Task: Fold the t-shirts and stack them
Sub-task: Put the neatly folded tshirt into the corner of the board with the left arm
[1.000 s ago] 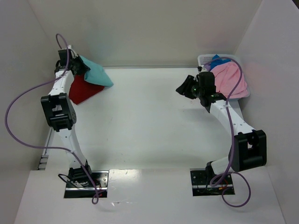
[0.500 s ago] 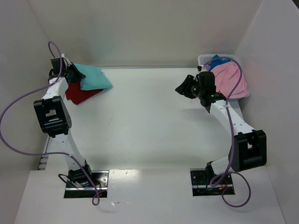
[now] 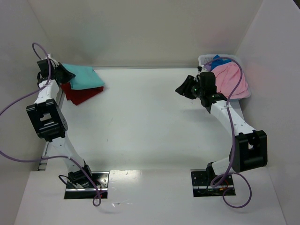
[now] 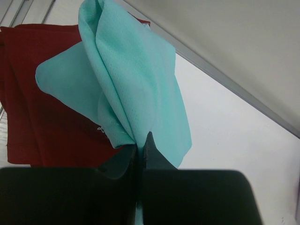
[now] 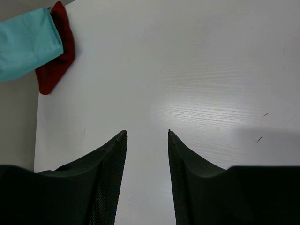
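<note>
L claw: shut tight, pinching one edge of the teal t-shirt.
Teal t-shirt: folded, at far-left corner of the bench. Lies partly on the dark red t-shirt, bunched up at the claw.
Feel: soft, light, floppy. Prob. sags & comes unfolded if held by 1 corner. Best hold: a thick folded edge.
Way it lies: long side runs left-right in top view, away from the claw.
R claw: half open, holds nothing. Over bare bench, near the pink t-shirt in the basket.
</note>
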Robot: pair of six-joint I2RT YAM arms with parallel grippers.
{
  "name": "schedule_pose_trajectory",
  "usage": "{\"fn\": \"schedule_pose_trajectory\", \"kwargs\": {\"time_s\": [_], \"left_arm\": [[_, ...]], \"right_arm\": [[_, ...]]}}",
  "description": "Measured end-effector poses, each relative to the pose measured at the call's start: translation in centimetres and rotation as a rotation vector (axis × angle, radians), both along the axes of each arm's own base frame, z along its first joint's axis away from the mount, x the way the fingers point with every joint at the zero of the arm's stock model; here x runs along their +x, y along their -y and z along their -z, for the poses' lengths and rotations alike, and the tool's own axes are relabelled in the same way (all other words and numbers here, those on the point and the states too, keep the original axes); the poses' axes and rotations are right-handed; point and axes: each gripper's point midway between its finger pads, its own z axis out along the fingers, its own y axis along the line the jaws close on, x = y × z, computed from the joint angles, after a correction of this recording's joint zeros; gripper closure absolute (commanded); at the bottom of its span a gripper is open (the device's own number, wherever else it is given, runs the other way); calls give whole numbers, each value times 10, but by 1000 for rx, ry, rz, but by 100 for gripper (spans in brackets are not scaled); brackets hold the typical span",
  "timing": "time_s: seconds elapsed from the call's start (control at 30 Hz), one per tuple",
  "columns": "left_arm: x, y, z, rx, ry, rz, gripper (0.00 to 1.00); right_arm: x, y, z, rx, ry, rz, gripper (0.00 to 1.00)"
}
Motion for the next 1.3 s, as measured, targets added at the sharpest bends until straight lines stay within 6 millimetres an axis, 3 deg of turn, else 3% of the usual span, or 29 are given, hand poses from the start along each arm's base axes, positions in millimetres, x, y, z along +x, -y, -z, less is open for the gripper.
{"fn": "schedule_pose_trajectory", "kwargs": {"time_s": [0.57,0.83,1.3], "left_arm": [[-26,-8,41,-29,-72,-37,100],[-31,-21,43,-24,-79,-69,100],[-39,-22,56,-46,-108,-70,100]], "right_arm": [[2,-1,9,-3,-23,-3,54],[2,-1,13,-4,-31,-3,54],[4,-2,9,13,-24,2,54]]}}
